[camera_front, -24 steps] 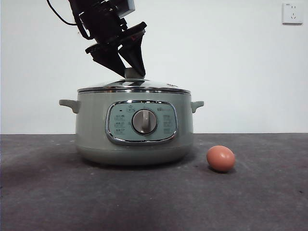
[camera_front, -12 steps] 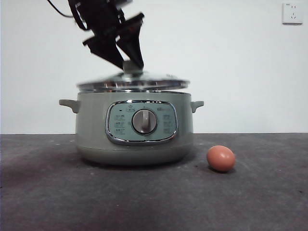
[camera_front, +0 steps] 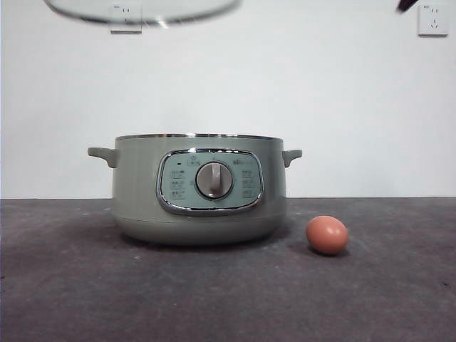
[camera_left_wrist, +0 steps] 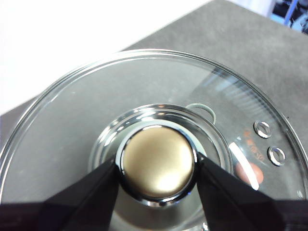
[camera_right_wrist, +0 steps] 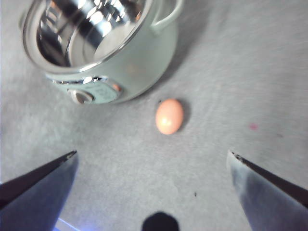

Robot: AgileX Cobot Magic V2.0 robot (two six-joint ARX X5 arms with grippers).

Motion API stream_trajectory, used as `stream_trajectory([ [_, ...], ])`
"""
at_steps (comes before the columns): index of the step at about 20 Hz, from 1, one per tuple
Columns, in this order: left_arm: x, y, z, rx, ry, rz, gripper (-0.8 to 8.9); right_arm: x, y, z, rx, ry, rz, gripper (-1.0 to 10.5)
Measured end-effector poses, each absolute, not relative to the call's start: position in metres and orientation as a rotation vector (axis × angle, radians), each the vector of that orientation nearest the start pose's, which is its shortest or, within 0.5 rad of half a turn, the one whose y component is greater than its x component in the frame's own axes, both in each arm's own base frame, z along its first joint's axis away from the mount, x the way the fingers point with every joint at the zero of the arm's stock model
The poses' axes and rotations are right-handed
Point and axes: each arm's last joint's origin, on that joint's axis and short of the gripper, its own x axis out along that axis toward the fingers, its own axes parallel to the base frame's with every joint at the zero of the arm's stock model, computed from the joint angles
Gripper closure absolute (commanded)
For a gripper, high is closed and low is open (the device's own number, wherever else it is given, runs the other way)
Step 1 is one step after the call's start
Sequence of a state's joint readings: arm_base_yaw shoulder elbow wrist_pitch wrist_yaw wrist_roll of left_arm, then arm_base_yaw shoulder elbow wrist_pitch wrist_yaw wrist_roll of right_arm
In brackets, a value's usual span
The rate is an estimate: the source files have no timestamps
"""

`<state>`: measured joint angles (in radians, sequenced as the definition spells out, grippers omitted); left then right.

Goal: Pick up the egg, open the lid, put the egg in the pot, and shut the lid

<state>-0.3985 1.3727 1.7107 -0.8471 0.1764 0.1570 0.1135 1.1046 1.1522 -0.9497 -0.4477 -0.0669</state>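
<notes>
Since a second ago, I had the left gripper [camera_left_wrist: 156, 166] lift the lid [camera_front: 142, 11] high off the pot [camera_front: 198, 189], jaws clamped on its knob [camera_left_wrist: 156, 161]. My right gripper [camera_right_wrist: 151, 163] hung wide open above the egg [camera_front: 327, 234], lying beside the pot. I judged it light, brittle, rolling easily; I'd pinch its middle gently.

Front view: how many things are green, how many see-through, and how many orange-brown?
Green: 1, the pot on the table.
See-through: 1, the glass lid, held up high by the left gripper, which is shut on its knob.
Orange-brown: 1, the egg lying beside the pot.
Total: 3 things.
</notes>
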Motion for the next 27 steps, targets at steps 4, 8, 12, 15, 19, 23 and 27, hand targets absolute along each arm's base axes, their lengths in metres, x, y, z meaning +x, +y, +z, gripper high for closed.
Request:
stream_trajectory([
  [4,0.191,-0.075,0.476,0.181,0.432,-0.544,8.21,0.234,0.068,0.313,0.014,0.934,0.596,4.2],
  [8,0.146,-0.056,0.483,0.171,0.430,-0.527,8.21,0.262,0.097,0.281,-0.051,1.003,0.583,4.2],
  [12,0.108,-0.042,0.475,0.169,0.425,-0.511,8.21,0.282,0.118,0.250,-0.109,1.060,0.548,4.2],
  [15,0.085,-0.034,0.458,0.157,0.440,-0.500,8.21,0.291,0.126,0.232,-0.122,1.096,0.520,4.2],
  [19,0.063,-0.026,0.429,0.127,0.470,-0.493,8.21,0.301,0.131,0.211,-0.123,1.157,0.490,4.2],
  [23,0.051,-0.022,0.416,0.107,0.489,-0.472,8.21,0.304,0.137,0.197,-0.147,1.189,0.476,4.2],
  [27,0.050,-0.021,0.417,0.107,0.482,-0.461,8.21,0.307,0.146,0.185,-0.163,1.193,0.460,4.2],
])
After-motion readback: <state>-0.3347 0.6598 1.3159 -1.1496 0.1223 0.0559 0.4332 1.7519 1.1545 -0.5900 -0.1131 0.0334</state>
